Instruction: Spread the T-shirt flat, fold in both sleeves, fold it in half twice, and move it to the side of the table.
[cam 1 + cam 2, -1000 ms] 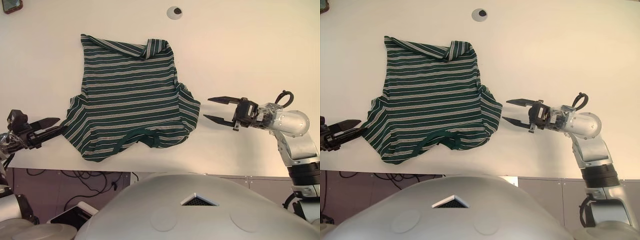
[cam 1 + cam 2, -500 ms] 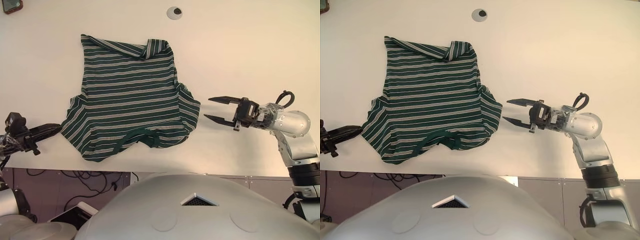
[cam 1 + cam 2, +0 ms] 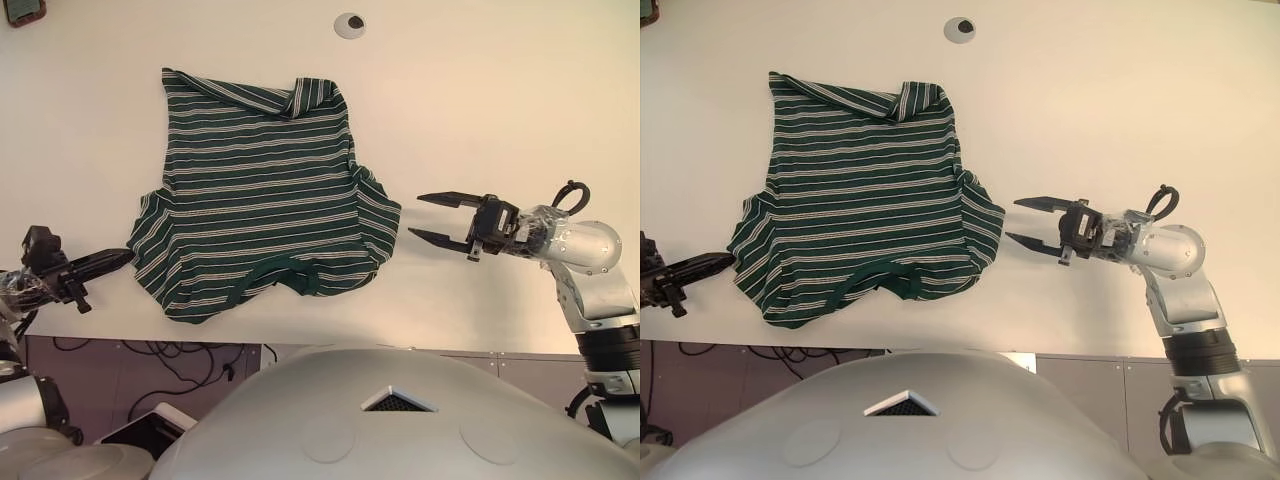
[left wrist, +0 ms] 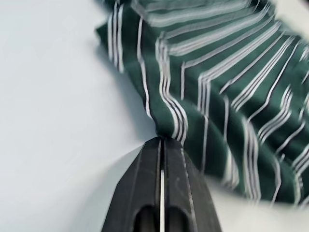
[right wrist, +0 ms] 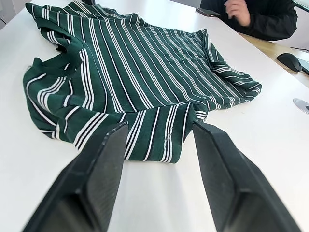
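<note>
Left eye view sets the T-shirt (image 3: pixel 260 190), dark green with thin white stripes, on the pale surface (image 3: pixel 500 120) between the two pairs of fingers, opened out but not flat. Its neckline (image 3: pixel 285 272) lies on the side nearest the robot. Its hem runs along the far side, where one corner (image 3: pixel 312 95) is turned back on itself. The left fingers (image 3: pixel 105 262) are pressed together, their tips at the outer edge of the shirt's left sleeve (image 3: pixel 150 240). In the left wrist view they close to a thin slit, and the striped cloth gathers into a raised ridge that runs straight into the tips. They look clamped on a pinch of that sleeve's edge. The right fingers (image 3: pixel 440 199) stand wide apart and hold nothing. They are just beside the rumpled right sleeve (image 3: pixel 378 215) but apart from it, tips pointing at the cloth. In the right wrist view that sleeve's edge lies just ahead of the gap between the two dark fingers, and the rest of the shirt spreads out beyond them in shallow wrinkles. Far beyond the fingers, past the hem, a small round disc (image 3: pixel 349 25) sits on the surface. A dark flat object (image 3: pixel 22 10) lies at the far left corner.
</note>
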Tool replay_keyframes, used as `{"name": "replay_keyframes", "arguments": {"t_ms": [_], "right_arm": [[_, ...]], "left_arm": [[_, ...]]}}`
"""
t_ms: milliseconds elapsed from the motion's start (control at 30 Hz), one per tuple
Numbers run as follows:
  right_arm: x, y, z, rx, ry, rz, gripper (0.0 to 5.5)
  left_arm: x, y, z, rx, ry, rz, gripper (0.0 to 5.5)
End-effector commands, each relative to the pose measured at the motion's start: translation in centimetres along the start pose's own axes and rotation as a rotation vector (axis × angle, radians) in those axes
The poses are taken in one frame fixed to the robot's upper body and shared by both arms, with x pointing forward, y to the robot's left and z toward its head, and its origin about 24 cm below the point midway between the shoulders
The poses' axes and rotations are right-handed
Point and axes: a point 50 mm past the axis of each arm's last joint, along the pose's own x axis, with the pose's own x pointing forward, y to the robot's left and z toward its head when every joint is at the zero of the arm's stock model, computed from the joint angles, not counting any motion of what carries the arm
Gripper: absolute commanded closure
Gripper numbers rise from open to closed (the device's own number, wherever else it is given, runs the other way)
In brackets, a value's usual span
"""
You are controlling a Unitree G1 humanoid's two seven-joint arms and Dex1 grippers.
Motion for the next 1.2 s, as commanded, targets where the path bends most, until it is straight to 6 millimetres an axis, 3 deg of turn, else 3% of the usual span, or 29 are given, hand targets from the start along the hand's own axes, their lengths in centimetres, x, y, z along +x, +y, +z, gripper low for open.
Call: {"name": "replay_keyframes", "arguments": {"t_ms": [33, 367, 533, 767, 1000, 1200], "right_arm": [[0.1, -0.3, 0.2, -0.003, -0.01, -0.007, 3.1], [-0.1, -0.6, 0.1, 0.02, -0.013, -0.027, 3.1], [-0.7, -2.0, -1.2, 0.117, 0.045, -0.158, 3.1], [-0.8, -2.9, -2.6, 0.349, 0.084, -0.24, 3.1], [0.7, -2.3, -2.4, 0.631, 0.002, -0.164, 3.1], [2.2, -1.4, -3.4, 0.733, 0.037, -0.129, 3.1]], "left_arm": [[0.8, -0.6, 2.0, 0.048, -0.088, -0.072, 5.48], [6.0, -2.1, 3.6, 0.112, -0.155, -0.246, 5.48], [8.7, -2.5, 3.7, 0.125, -0.161, -0.292, 5.48], [10.6, -2.6, 2.4, 0.149, -0.12, -0.263, 5.48], [10.9, -2.2, 1.5, 0.144, -0.056, -0.226, 4.53], [11.4, -2.5, 2.1, 0.14, -0.052, -0.199, 3.63]]}}
